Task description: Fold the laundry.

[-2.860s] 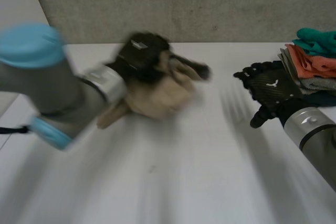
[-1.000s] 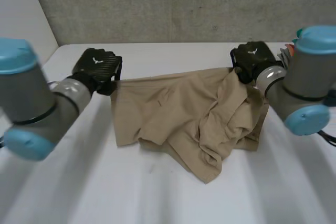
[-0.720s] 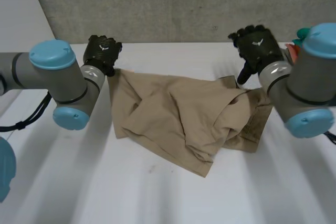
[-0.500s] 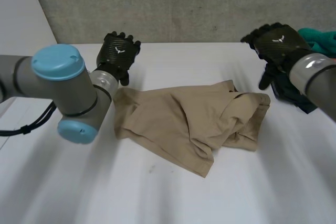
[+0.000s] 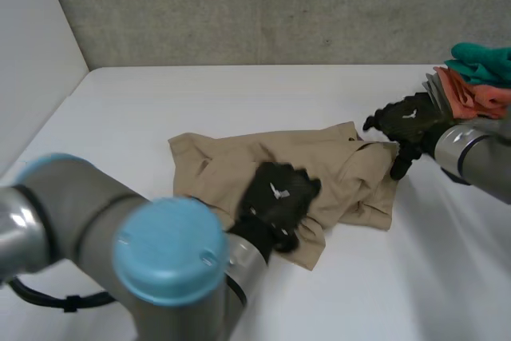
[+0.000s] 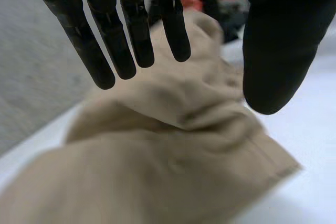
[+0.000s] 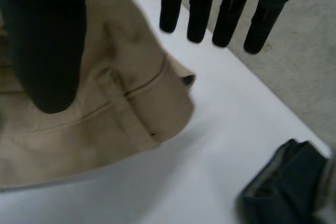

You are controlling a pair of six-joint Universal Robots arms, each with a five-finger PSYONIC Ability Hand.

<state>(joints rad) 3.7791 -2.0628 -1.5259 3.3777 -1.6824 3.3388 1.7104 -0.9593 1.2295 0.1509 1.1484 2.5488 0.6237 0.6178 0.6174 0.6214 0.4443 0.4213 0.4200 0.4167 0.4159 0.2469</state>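
Though laid out near the middle of the white table (image 5: 160, 101), counts as unfolded: finds the tan shorts (image 5: 223, 165) rumpled, with loose ridges across the middle and cloth bunched toward the near right. Places the left hand (image 5: 275, 197) over the near edge, toward the middle of the cloth. Reads its fingers (image 6: 131, 35) in the left wrist view as straight and spread, thumb (image 6: 273, 51) well apart from them, just above the fabric and clamping nothing; cannot tell whether any fingertip touches. Places the right hand (image 5: 409, 121) at the far right corner of the shorts, by the waistband (image 7: 131, 114). Reads that hand too as apart: straight fingers reaching past the cloth's edge over bare table, thumb above the waistband seam, nothing pinched between. Notes a stack of folded clothes (image 5: 475, 89) in teal, orange and grey at the table's far right, beside the right arm and apart from the shorts, plus a dark cloth (image 7: 283, 187) on the table near the right hand. Judges the task as barely begun for this garment: spread on the table, yes, but not smoothed, no crease made, no leg laid over the other. Leaves flattening the wrinkles, squaring waistband and legs, making the folds, and probably carrying the result to the stack. Suggests, from that stack, other pieces already finished.
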